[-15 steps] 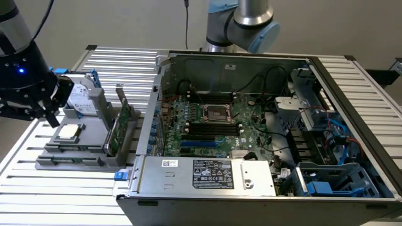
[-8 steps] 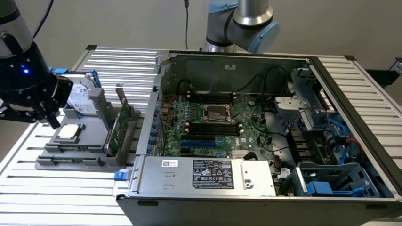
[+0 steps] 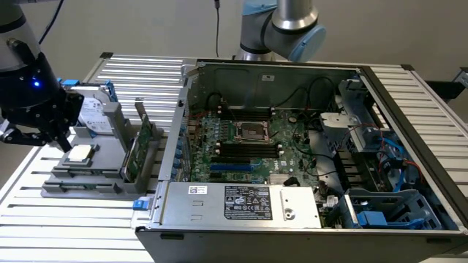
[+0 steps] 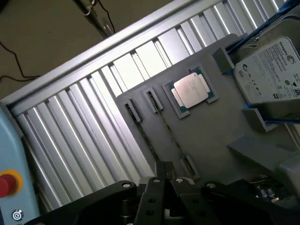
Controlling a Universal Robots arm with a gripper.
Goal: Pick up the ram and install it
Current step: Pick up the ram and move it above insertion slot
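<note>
My black gripper (image 3: 45, 139) hangs over the edge of the grey parts fixture (image 3: 109, 181) on the exterior view's left, beside the open computer case (image 3: 219, 205). In the wrist view the gripper (image 4: 165, 183) sits just above the near end of two narrow slots (image 4: 166, 131) in that fixture (image 4: 220, 126). A thin dark strip stands edge-on in each slot. Whether either strip is the ram I cannot tell, and no green stick is plainly visible. The black memory slots (image 3: 249, 149) on the motherboard (image 3: 292, 159) look bare.
On the fixture lie a square silver processor (image 3: 80, 153) (image 4: 191, 90) and a silver hard drive (image 3: 95, 115) (image 4: 274, 70). A wide green circuit card (image 3: 139, 145) stands upright near the case. A red button (image 4: 7, 183) is on a blue box. A second arm (image 3: 289, 27) stands behind the case.
</note>
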